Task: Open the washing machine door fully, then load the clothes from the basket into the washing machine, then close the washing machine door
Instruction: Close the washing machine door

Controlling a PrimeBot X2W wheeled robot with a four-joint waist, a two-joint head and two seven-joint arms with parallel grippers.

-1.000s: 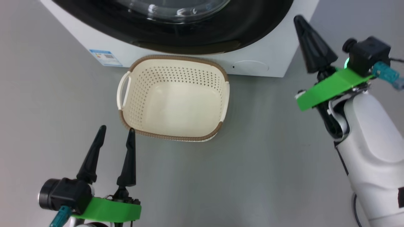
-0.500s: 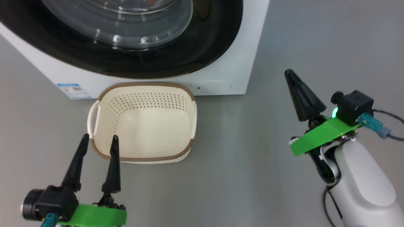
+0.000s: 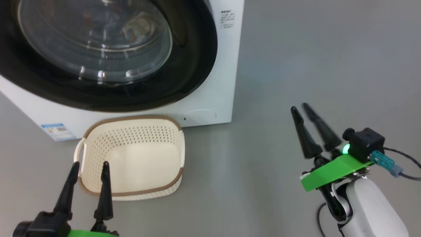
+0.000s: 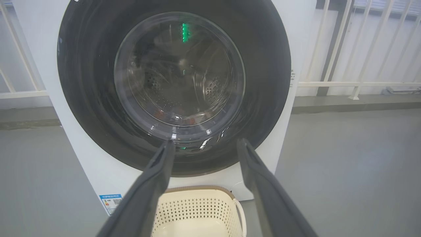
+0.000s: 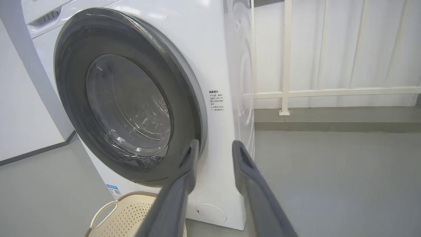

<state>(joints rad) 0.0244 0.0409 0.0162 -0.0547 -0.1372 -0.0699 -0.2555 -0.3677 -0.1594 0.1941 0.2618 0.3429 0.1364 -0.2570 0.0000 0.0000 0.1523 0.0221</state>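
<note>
The washing machine (image 3: 223,82) stands white ahead, and the washing machine door (image 3: 190,65) lies shut against its front, black rim around the glass bowl. Through the glass, cream and bluish clothes (image 3: 131,28) show faintly in the drum. On the floor before the machine sits the basket (image 3: 131,118), cream and empty. My left gripper (image 3: 90,164) is open at the basket's near left corner. Off to the right, over bare floor, my right gripper (image 3: 298,107) has its fingers a little apart and holds nothing. The left wrist view shows the left gripper (image 4: 205,143) facing the door (image 4: 263,65) above the basket (image 4: 197,189). In the right wrist view, the right gripper (image 5: 215,142) points at the door's (image 5: 184,98) right edge.
A blue label (image 3: 56,130) and a round service flap (image 3: 200,116) mark the machine's lower front. A white railing (image 5: 285,65) and a low kerb run behind and to the right. Grey floor (image 3: 312,59) spreads right of the machine.
The head camera has tilted up and turned, shifting the whole picture. My right gripper's fingers, pressed together before, have parted slightly, and it now sits farther from the machine's corner.
</note>
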